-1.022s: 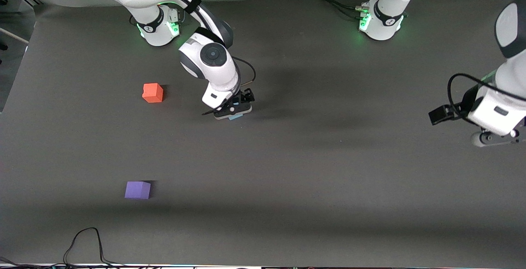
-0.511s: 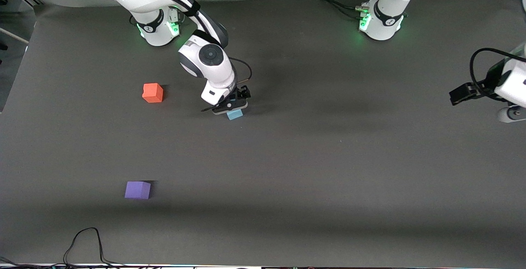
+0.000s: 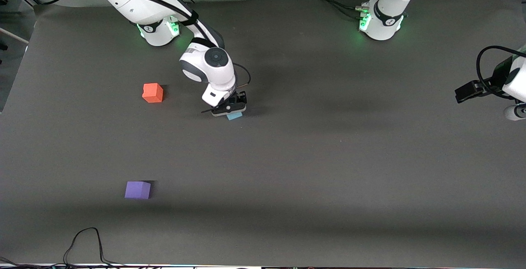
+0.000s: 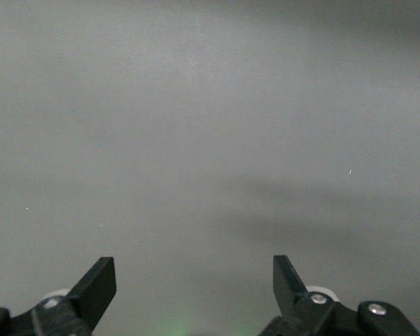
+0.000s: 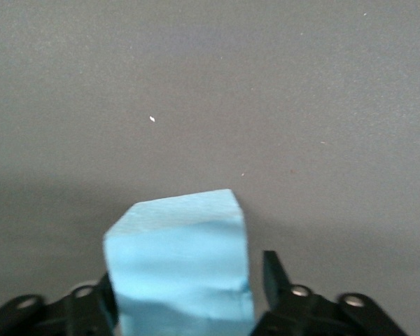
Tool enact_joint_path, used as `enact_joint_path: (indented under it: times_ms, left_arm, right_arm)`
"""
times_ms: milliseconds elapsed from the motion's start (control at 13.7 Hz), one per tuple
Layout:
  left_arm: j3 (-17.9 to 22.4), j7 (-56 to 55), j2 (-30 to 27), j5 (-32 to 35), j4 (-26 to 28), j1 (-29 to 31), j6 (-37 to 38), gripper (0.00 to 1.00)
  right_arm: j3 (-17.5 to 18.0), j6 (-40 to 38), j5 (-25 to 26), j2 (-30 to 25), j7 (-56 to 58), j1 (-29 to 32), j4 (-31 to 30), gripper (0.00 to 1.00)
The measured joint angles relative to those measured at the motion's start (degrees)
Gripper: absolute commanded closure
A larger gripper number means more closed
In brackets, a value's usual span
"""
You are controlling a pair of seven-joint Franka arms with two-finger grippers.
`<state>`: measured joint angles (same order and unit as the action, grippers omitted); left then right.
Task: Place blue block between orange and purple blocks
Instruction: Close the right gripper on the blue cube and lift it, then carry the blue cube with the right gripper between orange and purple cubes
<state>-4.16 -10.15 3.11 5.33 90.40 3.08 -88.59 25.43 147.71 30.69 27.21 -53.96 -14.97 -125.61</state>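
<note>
The blue block (image 3: 235, 116) sits on the dark mat near the table's middle, with my right gripper (image 3: 230, 110) low over it. In the right wrist view the blue block (image 5: 178, 259) stands between the fingers of my right gripper (image 5: 187, 283). One finger touches it and a small gap shows at the other finger (image 5: 271, 269). The orange block (image 3: 153, 93) lies toward the right arm's end. The purple block (image 3: 137, 189) lies nearer the front camera than the orange one. My left gripper (image 3: 514, 112) waits open and empty over the mat at the left arm's end, and its own view (image 4: 194, 269) shows only mat.
A black cable (image 3: 86, 242) loops onto the mat at the edge nearest the front camera. The two arm bases (image 3: 380, 20) stand along the edge farthest from the camera. The stretch of mat between the orange and purple blocks is bare.
My right gripper came down around the blue block. My left arm drew back toward its end of the table.
</note>
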Motion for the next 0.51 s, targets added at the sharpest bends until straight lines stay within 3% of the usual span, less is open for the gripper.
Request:
enact_joint_path:
  times_ms: [365, 438, 511]
  left_arm:
    - [0.2, 0.2, 0.0, 0.0, 0.0, -0.2, 0.0, 0.0]
    - [0.2, 0.2, 0.1, -0.1, 0.0, -0.2, 0.0, 0.0]
    - [0.3, 0.2, 0.3, -0.1, 0.0, -0.2, -0.1, 0.0]
  right_arm:
    - [0.0, -1.8, -0.1, -2.3, 0.3, 3.7, 0.8, 0.53]
    - [0.0, -3.8, -1.2, -3.6, 1.9, 5.0, 0.9, 0.53]
    - [-0.3, -6.3, -5.7, -5.4, 6.7, 6.1, 1.2, 0.53]
